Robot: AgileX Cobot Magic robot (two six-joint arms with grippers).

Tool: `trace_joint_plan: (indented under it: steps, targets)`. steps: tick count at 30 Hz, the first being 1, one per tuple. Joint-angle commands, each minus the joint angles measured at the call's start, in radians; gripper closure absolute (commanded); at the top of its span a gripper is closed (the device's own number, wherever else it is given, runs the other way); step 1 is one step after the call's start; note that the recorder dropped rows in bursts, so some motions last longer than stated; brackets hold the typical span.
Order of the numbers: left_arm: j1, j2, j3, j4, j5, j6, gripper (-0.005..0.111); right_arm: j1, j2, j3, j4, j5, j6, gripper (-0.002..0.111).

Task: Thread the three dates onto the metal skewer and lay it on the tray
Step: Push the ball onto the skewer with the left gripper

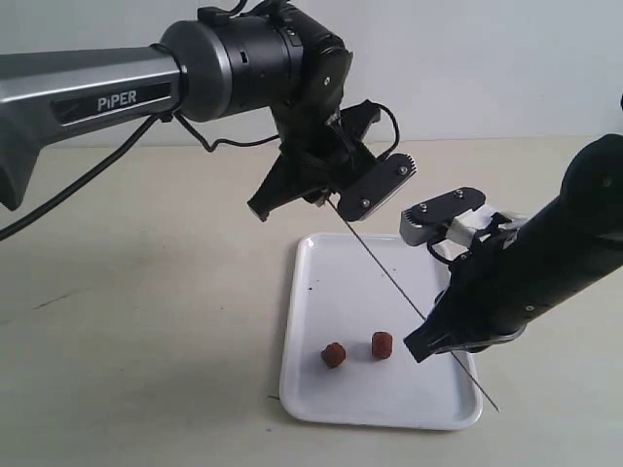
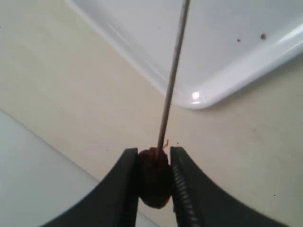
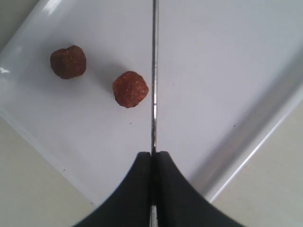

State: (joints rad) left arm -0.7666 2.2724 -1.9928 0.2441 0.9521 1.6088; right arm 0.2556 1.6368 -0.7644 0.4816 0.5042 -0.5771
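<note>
The thin metal skewer (image 1: 384,268) slants down over the white tray (image 1: 321,389). My left gripper (image 1: 329,197) holds its upper end above the tray's far edge. In the left wrist view the left gripper (image 2: 154,152) is shut on a dark date (image 2: 154,179), and the skewer (image 2: 171,80) enters the date's top. My right gripper (image 1: 423,342) is shut on the skewer lower down; its jaws (image 3: 152,155) pinch the rod (image 3: 154,71). Two dates lie loose on the tray, one darker (image 3: 68,61), one redder (image 3: 130,89), both beside the skewer and apart from it.
The tray (image 2: 222,80) sits on a pale beige tabletop (image 1: 146,321) with a few dark specks on it. The skewer's lower tip (image 1: 496,407) pokes out past the tray's near right corner. A black cable (image 1: 88,185) hangs from the left arm.
</note>
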Motion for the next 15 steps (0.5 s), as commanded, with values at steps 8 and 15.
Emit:
trace_joint_plan:
  steps: [8, 15]
  targets:
    - [-0.025, -0.012, 0.001, -0.084, 0.038, 0.006, 0.083, 0.000, -0.006, 0.000, 0.001, -0.099, -0.005, 0.108]
    - [-0.025, -0.012, 0.001, -0.084, 0.089, 0.006, 0.083, 0.000, -0.006, 0.000, 0.001, -0.141, -0.005, 0.108]
